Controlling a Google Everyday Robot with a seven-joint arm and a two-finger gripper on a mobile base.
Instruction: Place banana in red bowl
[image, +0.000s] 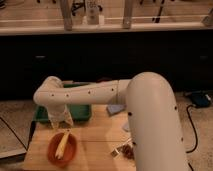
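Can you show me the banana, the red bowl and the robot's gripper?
red bowl (51, 153), camera view, bare left part of its inside wall.
banana (62, 143), camera view, middle of its yellow length, lying in the red bowl.
gripper (60, 123), camera view, its lower tip, just above the red bowl.

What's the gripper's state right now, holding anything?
Gripper: cannot be told; it hangs just above the red bowl, with the banana lying in it.
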